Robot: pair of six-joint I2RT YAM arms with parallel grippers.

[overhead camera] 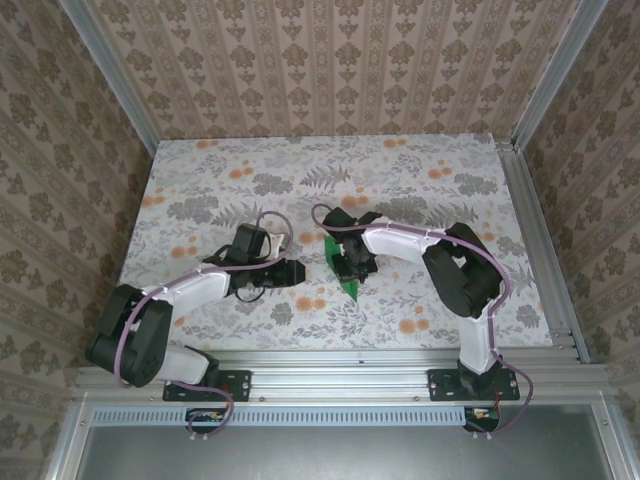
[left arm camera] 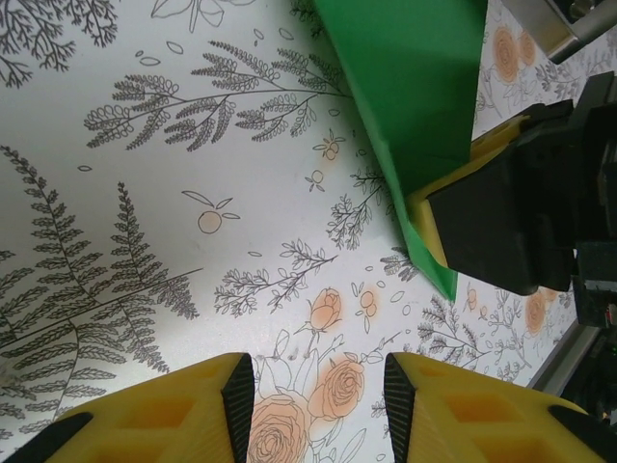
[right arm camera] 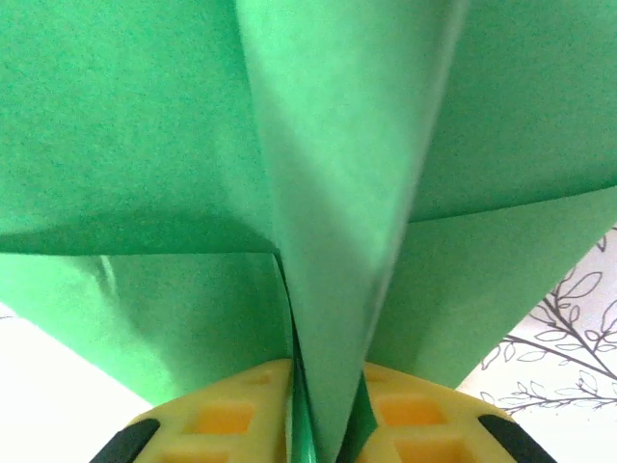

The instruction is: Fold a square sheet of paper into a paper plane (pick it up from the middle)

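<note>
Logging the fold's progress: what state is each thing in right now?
Green paper: folded, one ridge raised.
Left gripper: open, empty.
Right gripper: opening around the paper's raised ridge.

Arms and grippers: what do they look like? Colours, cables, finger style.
Both the left arm and right arm have white links, bulky black joints and a purple cable running along the outside. The left gripper and right gripper carry blocky yellow fingers with recessed pockets and black trim.
</note>
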